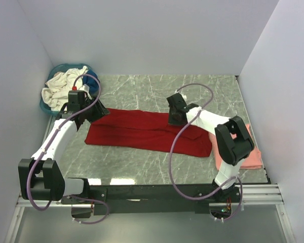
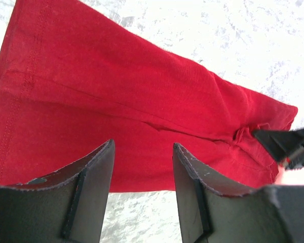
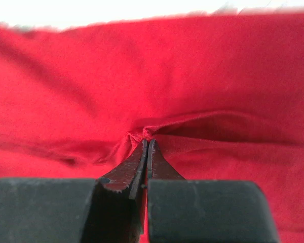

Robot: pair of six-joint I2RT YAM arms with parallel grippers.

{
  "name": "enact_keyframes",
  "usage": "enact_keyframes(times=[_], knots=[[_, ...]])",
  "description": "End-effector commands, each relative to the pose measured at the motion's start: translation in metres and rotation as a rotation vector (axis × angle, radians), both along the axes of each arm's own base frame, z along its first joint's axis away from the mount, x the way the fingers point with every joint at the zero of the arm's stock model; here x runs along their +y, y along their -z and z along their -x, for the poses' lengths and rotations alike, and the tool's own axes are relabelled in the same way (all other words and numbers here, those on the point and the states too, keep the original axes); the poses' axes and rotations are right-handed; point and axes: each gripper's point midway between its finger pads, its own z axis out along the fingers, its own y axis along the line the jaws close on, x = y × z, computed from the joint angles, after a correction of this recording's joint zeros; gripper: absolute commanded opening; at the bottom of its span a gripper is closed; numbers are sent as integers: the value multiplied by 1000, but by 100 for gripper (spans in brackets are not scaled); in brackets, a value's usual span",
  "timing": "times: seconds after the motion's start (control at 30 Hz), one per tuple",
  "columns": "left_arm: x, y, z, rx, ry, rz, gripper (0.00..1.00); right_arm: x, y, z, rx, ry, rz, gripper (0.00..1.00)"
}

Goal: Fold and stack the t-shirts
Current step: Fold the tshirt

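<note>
1. The deep red t-shirt [image 1: 142, 132] lies flat across the middle of the table [image 1: 192, 91], running from 9 to 4 o'clock.
2. At its 2 o'clock side, the right gripper [image 3: 148, 144] is clamped on a small pucker of the cloth.
3. Over its 10 o'clock end, the left gripper [image 2: 142, 152] has its fingers apart and holds nothing.
4. The salmon pink t-shirt [image 1: 253, 157] lies at the table's 4 o'clock.
5. The basket [image 1: 66, 66] at 10 o'clock holds the cream-white shirt [image 1: 58, 88] and the dark blue shirt [image 1: 93, 85].

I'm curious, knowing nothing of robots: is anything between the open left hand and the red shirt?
Nothing visible is. The left hand is open directly over one end of the deep red cloth t-shirt, with no object between them.
</note>
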Motion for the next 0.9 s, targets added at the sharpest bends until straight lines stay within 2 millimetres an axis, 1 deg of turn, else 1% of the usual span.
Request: enact_keyframes(times=[0.0, 0.03, 0.07, 0.1, 0.13, 0.2, 0.23, 0.3, 0.33, 0.4, 0.57, 0.63, 0.67, 0.7, 0.77, 0.8, 0.83, 0.87], knots=[[-3, -11, 3, -44, 33, -2, 54, 18, -26, 11, -73, 14, -77, 0], [-4, -11, 4, -42, 35, -1, 54, 23, -32, 14, -85, 12, -102, 0], [-3, -11, 4, -44, 35, -2, 54, 24, -25, 23, -71, 9, -105, 0], [-3, -10, 4, -41, 35, -2, 54, 29, -27, 24, -85, 18, -135, 0], [-5, -11, 4, -42, 39, 2, 54, 34, -23, 35, -78, 6, -144, 0], [-5, -10, 4, -40, 41, 4, 54, 43, -24, 40, -90, 11, -189, 0], [-5, -10, 4, -40, 41, 4, 54, 49, -19, 49, -81, -5, -196, 0], [-5, -9, 4, -38, 43, 4, 55, 54, -17, 55, -85, 3, -211, 0], [-5, -9, 4, -35, 42, 3, 54, 57, -14, 61, -83, -6, -205, 0], [-5, -9, 4, -38, 42, 2, 54, 60, -16, 64, -106, 0, -214, 3], [-9, -6, 5, -29, 59, 6, 54, 58, -19, 72, -134, -7, -220, 8], [-13, -6, 6, -29, 70, 8, 54, 57, -19, 76, -136, -15, -225, 12], [-15, -5, 7, -28, 76, 8, 55, 58, -20, 78, -139, -29, -225, 16], [-19, -5, 7, -29, 89, 8, 55, 60, -21, 81, -144, -43, -233, 21], [-25, -5, 8, -27, 105, 9, 55, 57, -24, 86, -155, -57, -240, 29], [-28, -4, 9, -24, 114, 10, 55, 56, -27, 88, -158, -60, -243, 34], [-36, -2, 11, -18, 133, 9, 55, 53, -35, 91, -175, -62, -257, 37], [-41, -1, 12, -10, 142, 9, 55, 52, -40, 92, -185, -68, -259, 39]])
